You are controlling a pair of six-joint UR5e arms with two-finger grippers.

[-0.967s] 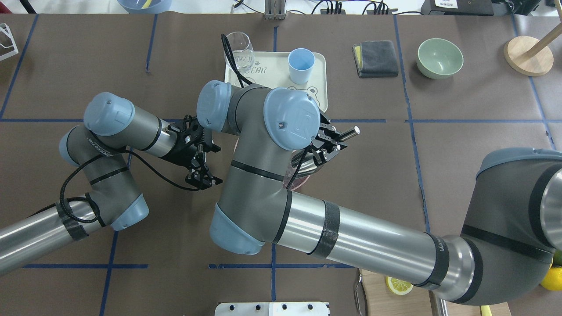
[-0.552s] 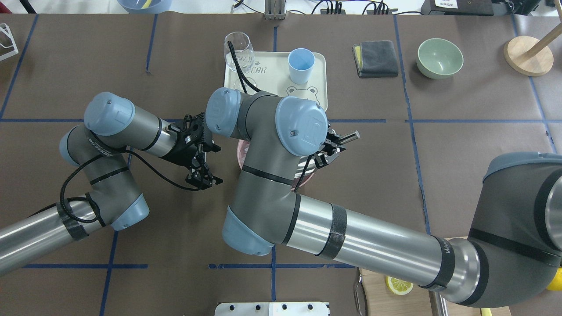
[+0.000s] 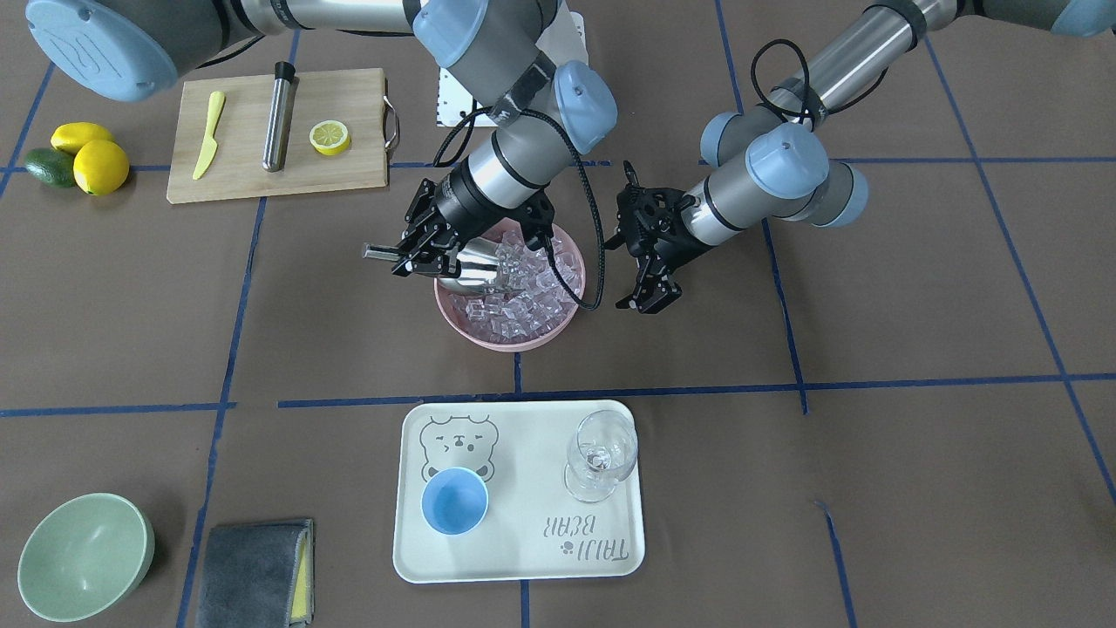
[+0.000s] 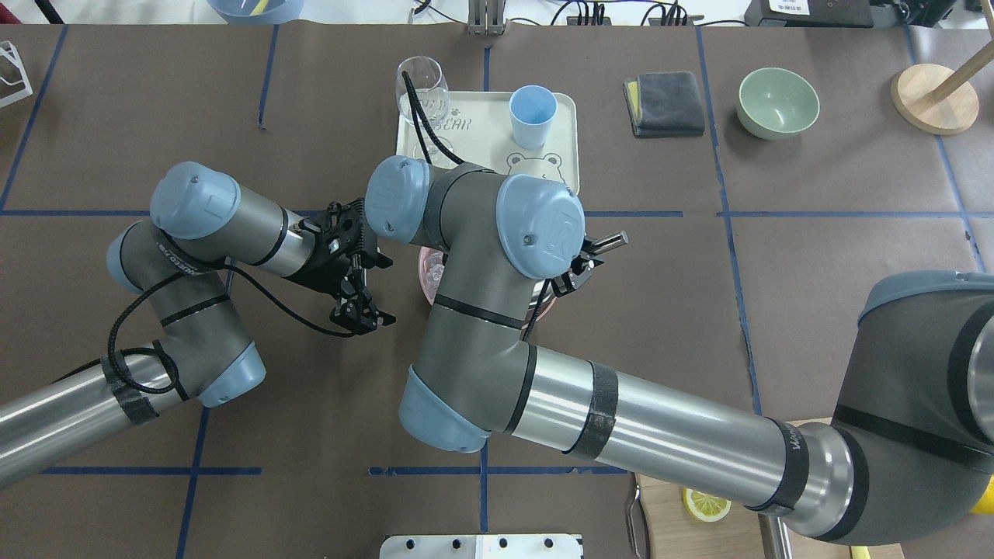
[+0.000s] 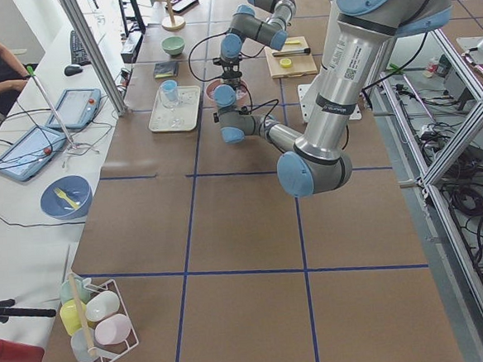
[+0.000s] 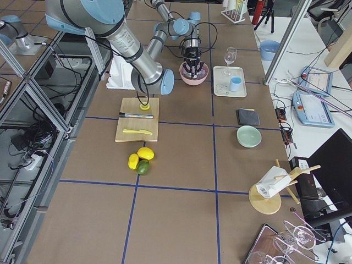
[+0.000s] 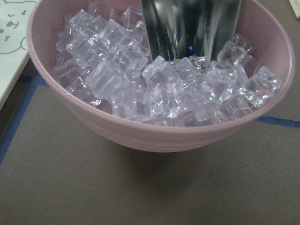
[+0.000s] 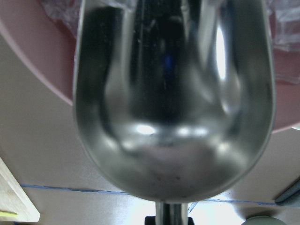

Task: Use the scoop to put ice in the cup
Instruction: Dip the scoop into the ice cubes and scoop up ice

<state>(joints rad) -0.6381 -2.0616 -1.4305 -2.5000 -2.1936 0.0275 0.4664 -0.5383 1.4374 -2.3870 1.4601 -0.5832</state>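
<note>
My right gripper (image 3: 420,253) is shut on the rod handle of the steel scoop (image 3: 475,269). The scoop's trough lies tilted into the ice (image 3: 534,295) that fills a pink bowl (image 3: 506,342). In the left wrist view the scoop (image 7: 192,28) digs into the far side of the ice (image 7: 164,84). The light-blue cup (image 3: 454,500) stands empty on a cream tray (image 3: 523,558), apart from the bowl. My left gripper (image 3: 649,292) hangs open beside the bowl and holds nothing. From overhead, the right arm hides most of the bowl; only the scoop handle (image 4: 609,241) sticks out.
A clear wine glass (image 3: 602,453) shares the tray with the cup. A pale green bowl (image 3: 83,554) and a grey cloth (image 3: 253,571) lie past the tray. A wooden board (image 3: 349,179) carries a steel cylinder, a knife and a lemon half.
The right arm has lowered the scoop slightly, with hardly any sideways movement. The left arm has barely moved.
</note>
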